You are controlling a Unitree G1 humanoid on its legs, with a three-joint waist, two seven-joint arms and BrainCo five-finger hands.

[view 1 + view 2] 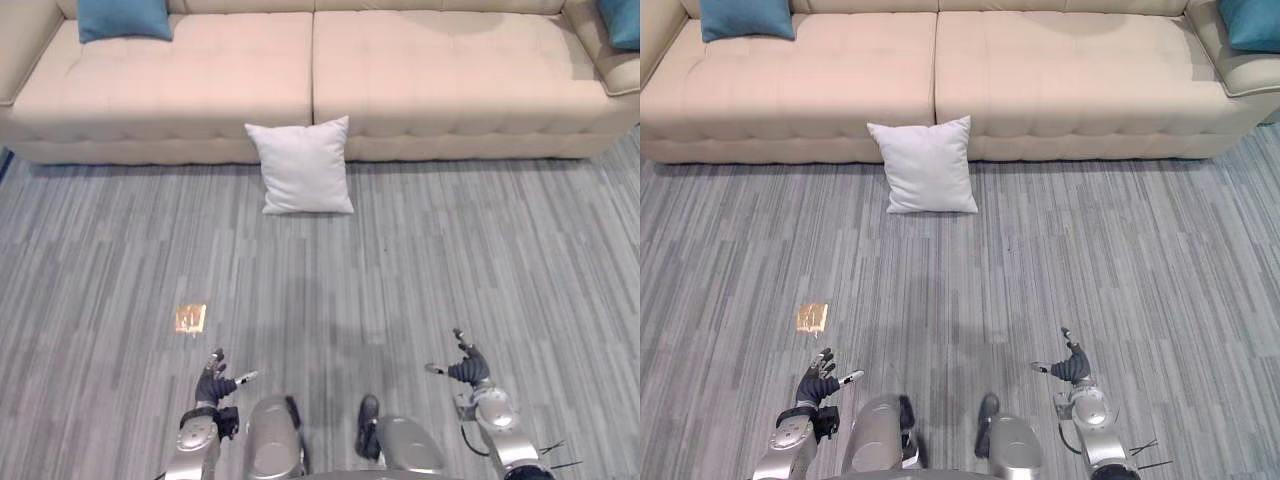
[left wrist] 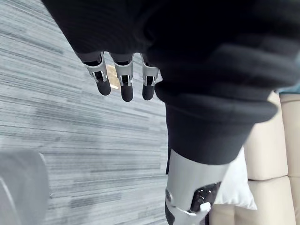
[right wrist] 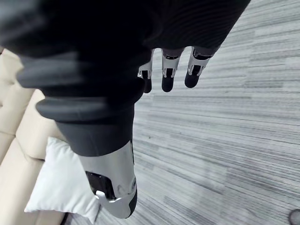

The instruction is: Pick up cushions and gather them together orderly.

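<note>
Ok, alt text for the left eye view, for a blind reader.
A white cushion sits on the grey floor against the front of a long beige sofa, which has a blue cushion at its left end and a second blue cushion at its right. Nearer the camera, the left hand and right hand hang open and empty above the floor.
</note>
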